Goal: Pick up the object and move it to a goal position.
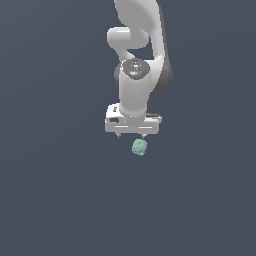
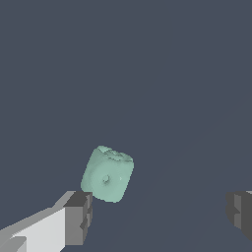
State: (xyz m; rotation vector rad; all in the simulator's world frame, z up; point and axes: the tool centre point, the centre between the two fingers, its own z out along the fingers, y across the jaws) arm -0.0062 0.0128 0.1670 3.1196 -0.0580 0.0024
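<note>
The gripper (image 2: 157, 216) stood wide open, holding nothing; the object (image 2: 107, 173) (small, probably light and rigid, rounded) sat low-centre, best pinched across flat opposite faces.

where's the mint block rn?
In the exterior view the mint block sits just below the open gripper, slightly toward that view's right; the wrist view shows it beside one finger, not gripped.
</note>
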